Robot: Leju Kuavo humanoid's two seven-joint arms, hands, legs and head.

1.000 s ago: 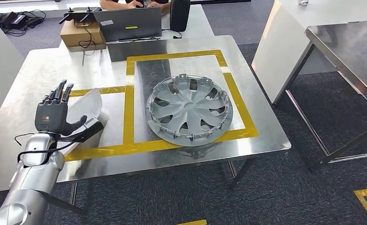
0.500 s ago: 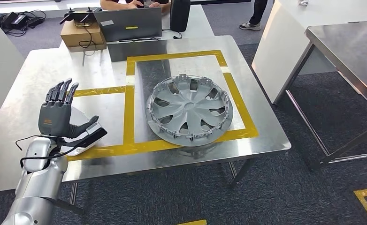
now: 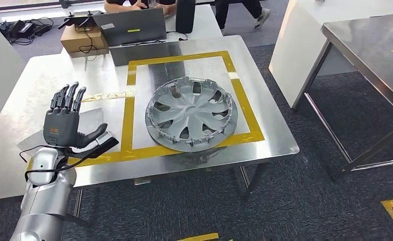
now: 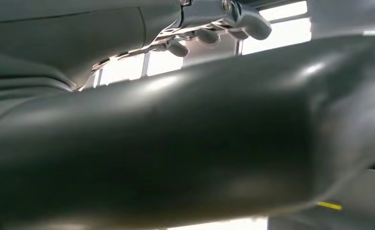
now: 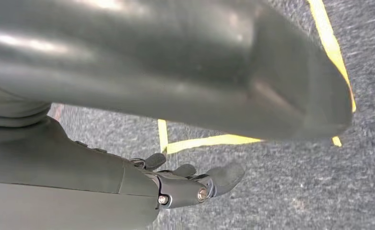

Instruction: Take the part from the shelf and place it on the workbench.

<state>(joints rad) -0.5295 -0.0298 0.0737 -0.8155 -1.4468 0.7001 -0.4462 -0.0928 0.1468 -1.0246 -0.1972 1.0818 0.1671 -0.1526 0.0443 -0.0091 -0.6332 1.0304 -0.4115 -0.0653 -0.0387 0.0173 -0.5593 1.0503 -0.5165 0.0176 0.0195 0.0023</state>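
Steel workbench [image 3: 265, 145] spread ahead of and to the right of the left hand [image 3: 64, 123], w/ yellow tape lines [image 3: 128, 108] marking squares on top. Grey wheel cover [image 3: 191, 114], the part, lay flat on the bench inside the taped square, well apart from the left hand, off to its right. Second steel table [image 3: 370, 45] stood far to the right across dark carpet. Beyond the bench, farther from the hand: laptop [image 3: 130, 27], cardboard box [image 3: 81, 39] w/ cables on it, tall black cylinder [image 3: 185, 15]; a person's arms [image 3: 126, 5] at the laptop, another person's legs [image 3: 239, 12] just behind. Left hand held up over the bench's near left corner, palm side away from cam, fingers [image 3: 68, 96] straight and spread, thumb out toward the part, nothing in it; black cable looped at the wrist. Right hand [image 5: 185, 184] hung low over grey carpet w/ yellow floor tape [image 5: 200, 141], fingers loosely extended, nothing seen between them; thumb blocked much of that wrist cam. Left wrist cam mostly blurred thumb, fingertips [image 4: 214, 36] apart against bright bg.
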